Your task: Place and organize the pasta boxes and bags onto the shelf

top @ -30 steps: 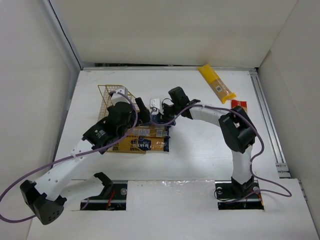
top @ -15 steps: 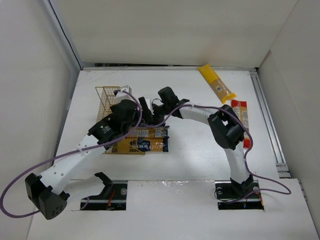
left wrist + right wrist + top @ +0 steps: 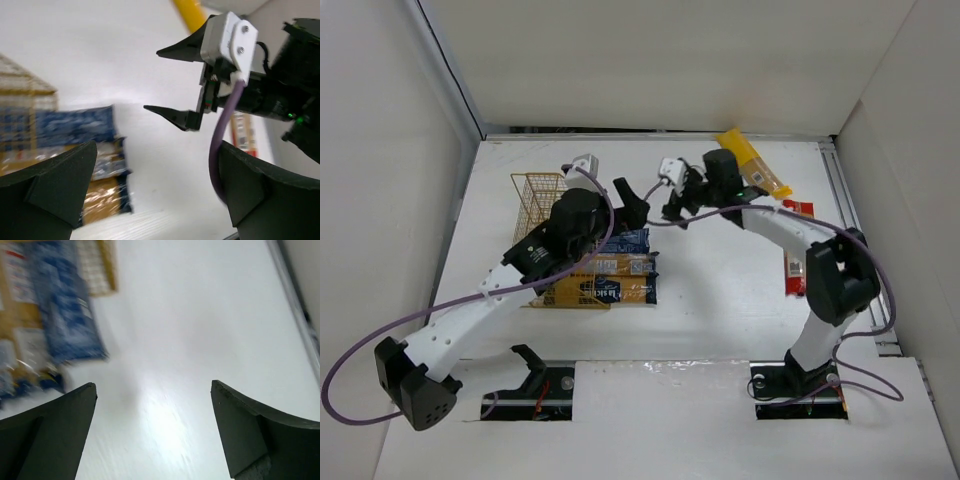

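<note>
gold wire rack [image 3: 535, 195] left of centre on table [image 3: 720, 300]. lying across it side by side, right ends past its edge: dark blue spaghetti pack [image 3: 625, 240], clear-and-blue bag [image 3: 620, 265], orange-yellow pack [image 3: 605, 291] nearest. yellow bag [image 3: 752, 165] far right by back wall. red-orange pack [image 3: 794, 272] at right edge, partly behind right arm. left gripper [image 3: 630, 200] just beyond packs, fingers wide apart. right gripper [image 3: 678, 195] close beside, facing it, fingers likewise spread.

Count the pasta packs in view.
5. Three lie side by side at the shelf: blue pack, paler pack, orange-yellow pack. Yellow bag at the far edge; red-orange pack at right, partly behind the right arm. The arms may hide more.
</note>
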Robot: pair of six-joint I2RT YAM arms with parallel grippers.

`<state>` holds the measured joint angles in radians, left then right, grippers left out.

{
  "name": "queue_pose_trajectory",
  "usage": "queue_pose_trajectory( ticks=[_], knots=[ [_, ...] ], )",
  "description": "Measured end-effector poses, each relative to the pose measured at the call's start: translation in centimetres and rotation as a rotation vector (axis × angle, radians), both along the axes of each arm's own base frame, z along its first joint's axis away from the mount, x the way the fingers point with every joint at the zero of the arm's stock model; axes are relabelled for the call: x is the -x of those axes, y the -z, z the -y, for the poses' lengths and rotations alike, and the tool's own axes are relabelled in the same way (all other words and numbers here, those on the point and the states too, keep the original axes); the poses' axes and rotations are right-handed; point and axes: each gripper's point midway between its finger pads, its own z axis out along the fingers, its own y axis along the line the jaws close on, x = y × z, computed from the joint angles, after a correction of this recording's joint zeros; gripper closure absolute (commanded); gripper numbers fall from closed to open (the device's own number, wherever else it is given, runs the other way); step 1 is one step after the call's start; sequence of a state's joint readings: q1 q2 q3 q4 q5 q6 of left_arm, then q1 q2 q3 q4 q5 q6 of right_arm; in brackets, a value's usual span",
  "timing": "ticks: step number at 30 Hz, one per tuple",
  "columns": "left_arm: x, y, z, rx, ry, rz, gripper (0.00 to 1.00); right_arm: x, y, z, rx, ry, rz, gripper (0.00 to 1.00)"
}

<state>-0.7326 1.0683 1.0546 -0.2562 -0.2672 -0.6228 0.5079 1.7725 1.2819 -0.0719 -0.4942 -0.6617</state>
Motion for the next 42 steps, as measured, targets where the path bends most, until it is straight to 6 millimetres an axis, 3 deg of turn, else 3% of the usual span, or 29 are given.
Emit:
queue_pose_trajectory(
  ticks=[3, 7, 9, 11, 13, 16, 19, 26, 30, 36, 37, 38, 39, 40, 42],
  knots=[
    [-0.7, -2.3, 1.8, 0.067, 0.036, 0.06, 0.0, -3.5, -1.0, 6.3, 0.018, 0.148, -0.025, 0.0],
    [-0.8, -0.3, -0.8, -0.035, -0.022, 0.01, 0.0, -11.9, -0.8, 20.7, 0.089, 0.53, -0.09, 0.0],
    [-0.7, 0.2, -1.3, -0.057, -0.031, -0.003, 0.0, -14.1, 0.3, 27.3, 0.111, 0.664, -0.121, 0.0],
    [-0.6, 0.6, -1.5, -0.075, -0.033, -0.013, 0.0, -14.9, 1.8, 31.5, 0.124, 0.736, -0.169, 0.0],
    [-0.5, 0.8, -1.7, -0.087, -0.038, -0.019, 0.0, -15.8, 3.2, 34.1, 0.147, 0.762, -0.215, 0.0],
    [-0.5, 1.2, -2.0, -0.104, -0.048, -0.028, 0.0, -17.7, 5.2, 35.3, 0.19, 0.74, -0.242, 0.0],
    [-0.7, 1.8, -2.3, -0.129, -0.064, -0.042, 0.0, -18.6, 7.0, 34.6, 0.217, 0.675, -0.269, 0.0],
    [-1.6, 3.9, -3.1, -0.196, -0.127, -0.083, 0.0, -16.7, 10.6, 31.9, 0.217, 0.564, -0.403, 0.0],
    [-1.8, 4.2, -3.2, -0.209, -0.139, -0.087, 0.0, -17.1, 12.1, 31.7, 0.203, 0.572, -0.447, 0.0],
    [-2.4, 4.7, -2.9, -0.228, -0.148, -0.1, 0.0, -17.4, 12.1, 31.9, 0.212, 0.624, -0.462, 0.04],
    [-2.4, 4.8, -2.9, -0.23, -0.148, -0.102, 0.0, -17.4, 12.2, 31.9, 0.22, 0.632, -0.462, 0.08],
    [-2.5, 4.9, -2.9, -0.233, -0.149, -0.104, 0.0, -17.5, 12.1, 31.9, 0.23, 0.642, -0.46, 0.25],
    [-2.5, 5.0, -2.9, -0.235, -0.149, -0.106, 0.0, -17.6, 12.1, 31.9, 0.242, 0.649, -0.457, 0.54],
    [-2.5, 5.1, -3.0, -0.238, -0.151, -0.108, 0.0, -17.7, 12.0, 31.7, 0.257, 0.654, -0.448, 0.74],
    [-2.5, 5.2, -3.0, -0.242, -0.151, -0.112, 0.0, -18.4, 11.0, 31.4, 0.283, 0.672, -0.407, 1.0]
  ],
)
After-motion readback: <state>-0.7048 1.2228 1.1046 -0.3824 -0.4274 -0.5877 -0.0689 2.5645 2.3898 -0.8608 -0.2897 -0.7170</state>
